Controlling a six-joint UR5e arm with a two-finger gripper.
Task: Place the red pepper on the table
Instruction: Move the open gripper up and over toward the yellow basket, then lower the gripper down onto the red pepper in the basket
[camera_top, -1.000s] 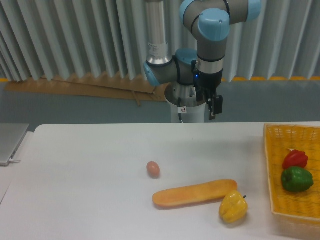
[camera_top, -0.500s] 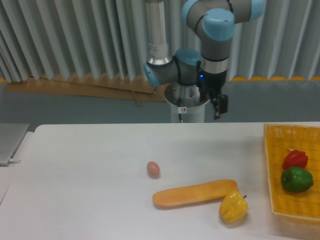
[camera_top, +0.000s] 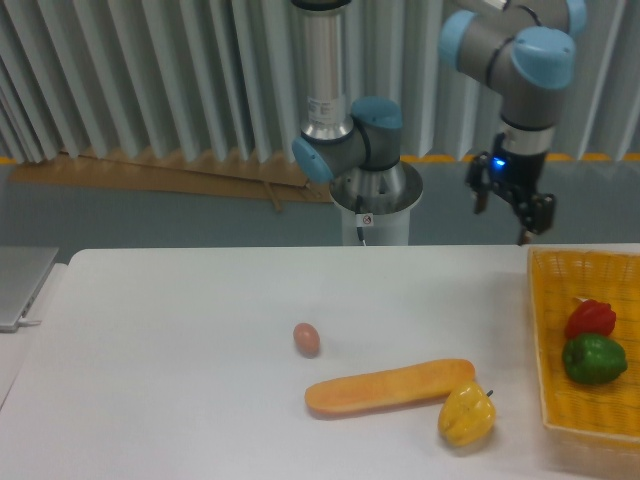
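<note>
The red pepper (camera_top: 590, 317) lies in the yellow woven basket (camera_top: 548, 330) at the right edge, just behind the green pepper (camera_top: 594, 359) and touching it. My gripper (camera_top: 512, 212) hangs above the table's (camera_top: 180, 340) far right edge, up and to the left of the basket. Its dark fingers (camera_top: 543, 212) look spread and hold nothing. It is well above the red pepper and apart from it.
A yellow pepper (camera_top: 466, 416) and a long orange bread loaf (camera_top: 390, 387) lie on the table's front middle. A brown egg (camera_top: 306, 338) sits left of them. The arm's base (camera_top: 372, 195) stands behind the table. A grey laptop edge (camera_top: 20, 285) lies at far left.
The arm has swung its wrist and gripper to the right, from above the table's back middle to just beside the basket's far left corner. The objects have not moved.
</note>
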